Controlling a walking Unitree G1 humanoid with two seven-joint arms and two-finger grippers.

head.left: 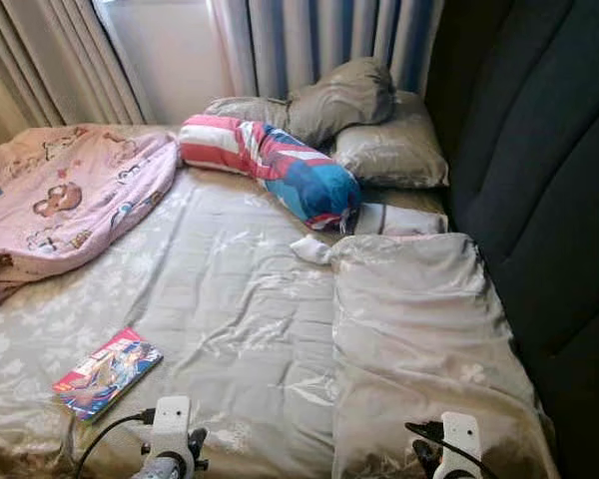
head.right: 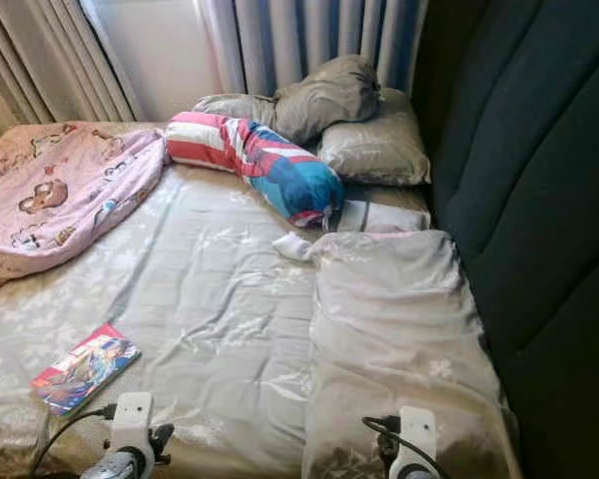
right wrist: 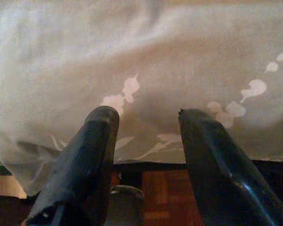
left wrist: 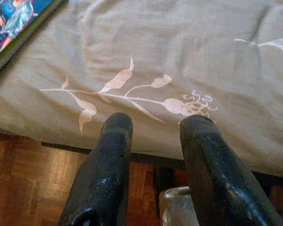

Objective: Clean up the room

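Left eye view looks down on a bed (head.left: 230, 299) with a grey leaf-print sheet, and the loose things on it are what the tidying seems to call for. A book (head.left: 107, 373) lies flat near the foot edge on the robot's left, a small white sock (head.left: 309, 249) sits mid-bed beside the striped bolster (head.left: 270, 165), and a pink blanket (head.left: 60, 195) is bunched at the far left.

The book looks the nearest pick. To do it well, I judge the left hand (left wrist: 153, 129) should swing toward the cover's long edge, come in low and flat over the sheet, and pinch the spine side so the book does not slide on the soft bedding.

Left wrist view shows that hand's two fingers parted with a clear gap, holding nothing, poised just over the mattress edge with the book's corner off to one side. The right hand (right wrist: 146, 127) is likewise spread and empty, facing the pillow (head.left: 419, 329) at the bed's edge.
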